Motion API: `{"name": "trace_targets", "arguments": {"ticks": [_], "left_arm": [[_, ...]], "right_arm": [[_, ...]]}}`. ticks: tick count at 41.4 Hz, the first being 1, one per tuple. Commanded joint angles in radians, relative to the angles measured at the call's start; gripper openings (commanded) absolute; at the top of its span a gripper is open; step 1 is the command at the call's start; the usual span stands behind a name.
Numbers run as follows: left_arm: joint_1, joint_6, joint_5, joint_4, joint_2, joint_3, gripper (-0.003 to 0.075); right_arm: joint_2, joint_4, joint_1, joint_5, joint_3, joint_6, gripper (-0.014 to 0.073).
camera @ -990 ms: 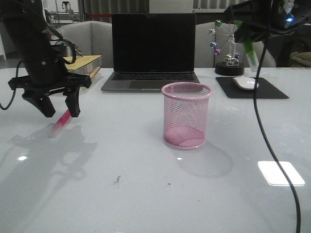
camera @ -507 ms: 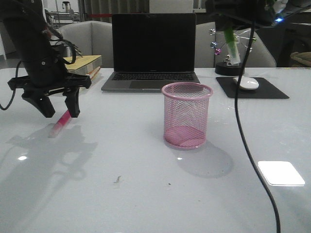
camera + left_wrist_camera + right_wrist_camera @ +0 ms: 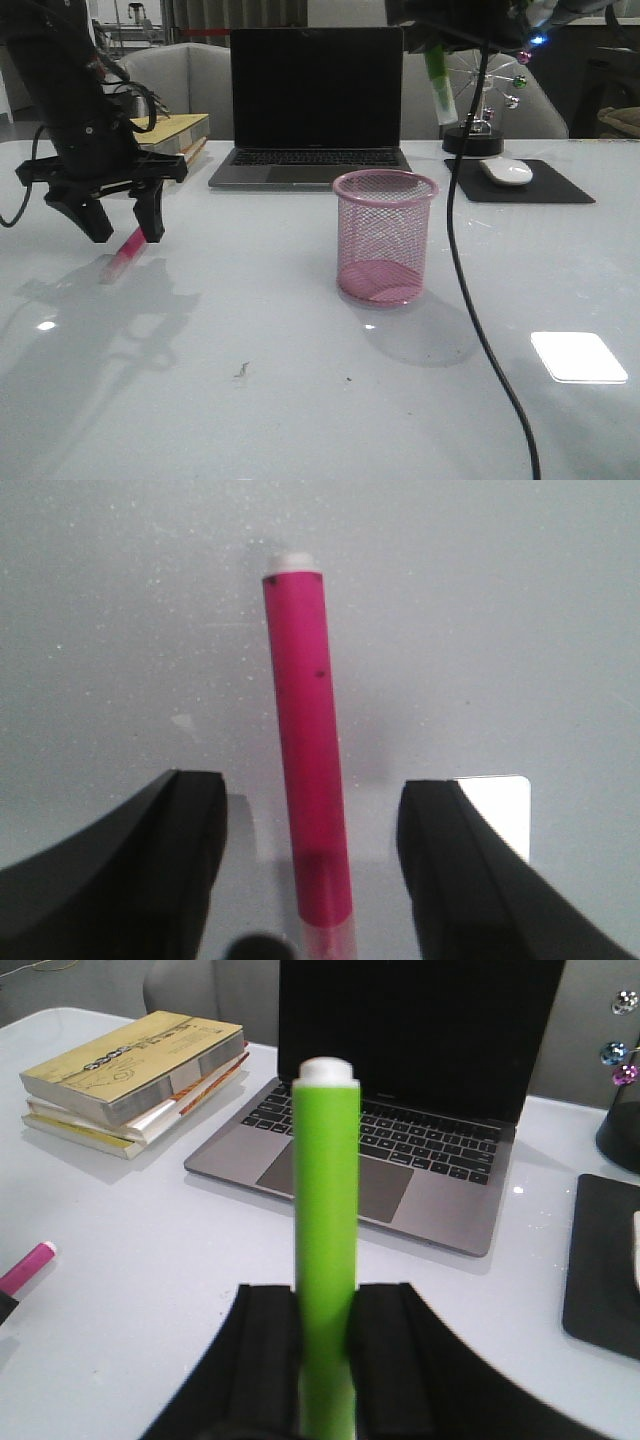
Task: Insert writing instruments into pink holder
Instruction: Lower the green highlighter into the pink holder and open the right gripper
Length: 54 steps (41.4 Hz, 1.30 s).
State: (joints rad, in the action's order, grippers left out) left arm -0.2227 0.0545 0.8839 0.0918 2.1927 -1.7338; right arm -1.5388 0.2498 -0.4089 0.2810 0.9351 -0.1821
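My right pincer [image 3: 325,1360] is clamped on the bright green highlighter marker [image 3: 326,1220] — both black fingers [image 3: 265,1360] press its sides, and its pale end points away from my wrist. In the front view that green marker [image 3: 437,82] hangs high above the table, behind and above the pink wire-mesh cylindrical cup [image 3: 385,238], slightly to the cup's right and clear of its rim. The cup stands upright on the glossy white table [image 3: 300,400], in front of the open dark-screened laptop [image 3: 314,105].

My left pincer [image 3: 122,222] hovers well to the left of the cup, its 2 fingers spread apart with nothing between them touching. The magenta-pink highlighter marker [image 3: 308,780] lies flat on the table straight below that gap — neither finger [image 3: 190,850] meets it. From the front, the marker [image 3: 124,253] slants away from the cup, its pale cap nearest the camera.
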Motion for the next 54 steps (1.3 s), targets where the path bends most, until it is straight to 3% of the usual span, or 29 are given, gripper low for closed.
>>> {"name": "trace_targets", "arguments": {"ticks": [1, 18, 31, 34, 40, 43, 54], "left_arm": [[0.002, 0.007, -0.020, 0.007, -0.062, -0.032, 0.0446], [0.002, 0.007, -0.020, 0.007, -0.062, -0.032, 0.0446], [0.002, 0.007, -0.020, 0.005, -0.062, -0.032, 0.0446], [0.002, 0.007, -0.020, 0.003, -0.062, -0.032, 0.0446], [0.002, 0.007, -0.023, 0.003, -0.062, -0.032, 0.0446], [0.002, 0.007, -0.023, 0.001, -0.062, -0.032, 0.0446], [0.002, 0.007, -0.023, 0.001, -0.062, -0.032, 0.0446]], "right_arm": [[0.019, 0.000, -0.015, 0.096, 0.027, -0.001, 0.0052], [-0.097, -0.011, -0.067, 0.187, 0.027, 0.000, 0.0052], [-0.154, -0.180, -0.067, 0.278, 0.027, 0.000, 0.0055], [-0.154, -0.180, -0.067, 0.280, 0.027, 0.000, 0.0101], [-0.154, -0.180, -0.067, 0.279, 0.027, 0.000, 0.0372], [-0.154, -0.180, -0.067, 0.282, 0.027, 0.000, 0.0447], [-0.151, -0.180, -0.067, 0.333, 0.027, 0.000, 0.0449]]}}
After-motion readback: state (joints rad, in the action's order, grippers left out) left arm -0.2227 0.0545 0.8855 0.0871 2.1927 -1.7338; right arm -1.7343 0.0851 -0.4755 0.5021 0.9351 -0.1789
